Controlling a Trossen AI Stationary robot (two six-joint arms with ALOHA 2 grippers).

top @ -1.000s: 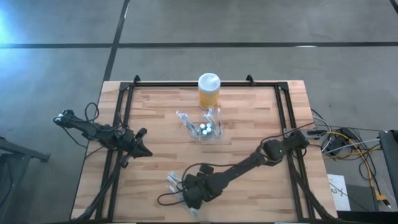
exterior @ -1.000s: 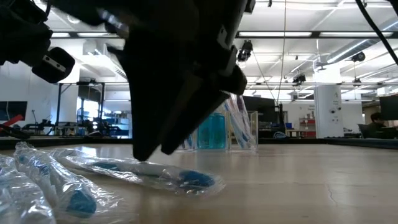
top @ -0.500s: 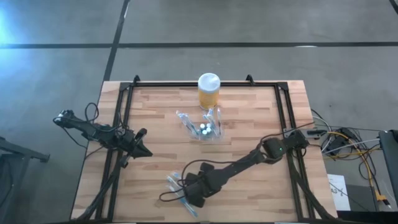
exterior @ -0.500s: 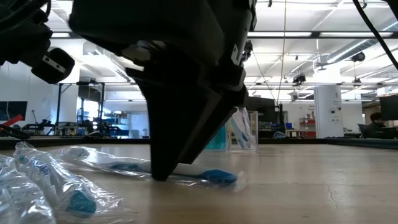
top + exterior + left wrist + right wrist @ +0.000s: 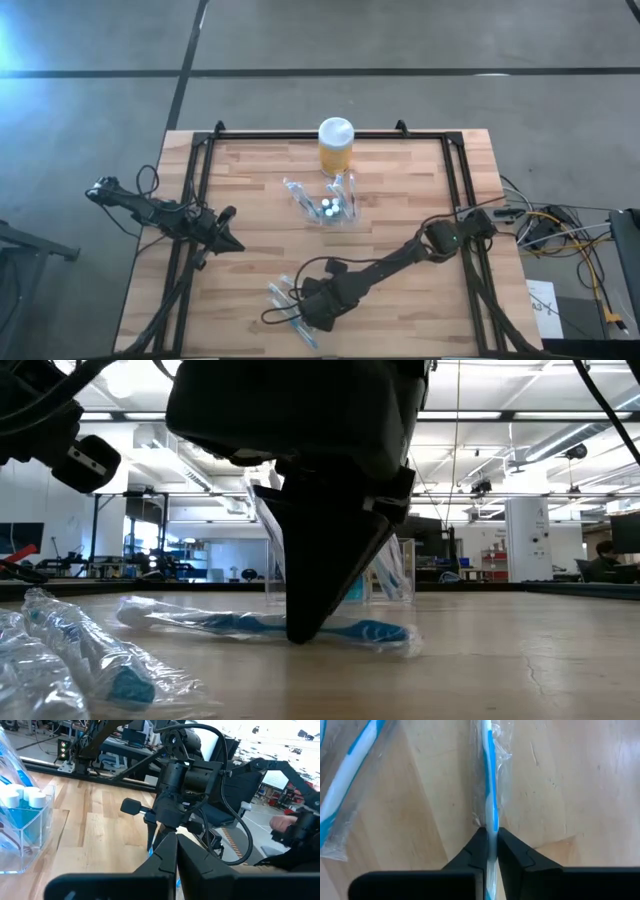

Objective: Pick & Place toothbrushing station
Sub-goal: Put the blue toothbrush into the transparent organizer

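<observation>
**Wood table, toothbrush lot: right claw clamped on one wrapped brush**

Wood-plank table point(image 5: 400, 250), black frame, seen whole from above.

Item 1. Left gripper point(image 5: 228, 243). Waits over the left half of the table, well apart from everything listed below. Fingers pressed together, nothing between them.

Item 2. Second wrapped toothbrush point(image 5: 350, 775). Lies flat near the front edge, just beside item 3, in clear crinkled film. Untouched.

Item 3. Wrapped toothbrush point(image 5: 489, 780). Blue and white, sealed in clear film, flat on the wood in the level view. Long axis runs straight ahead of the right wrist camera, so the fingers cross the handle squarely.

Item 4. Right gripper point(image 5: 490, 831). Reaches down at the front middle of the table, tips at the wood. Jaws narrowed to a pinch on item 3, partway along its handle, film caught with it.

Item 5. Toothbrushing station point(image 5: 330, 205). Clear plastic holder at the table's middle, upright, with white-capped pieces and brushes already standing in it. Sits well apart from the right claw, toward the far edge. Just in front of item 6.

Item 6. Yellow jar point(image 5: 336, 147). White lid, at the far edge.

Note, as judgement: calls for a lift, then a carry away from the front edge to item 5. Demands a turn of the brush from flat to upright before any slot. Neither arm plainly nearer the holder; only the right one loaded.
</observation>
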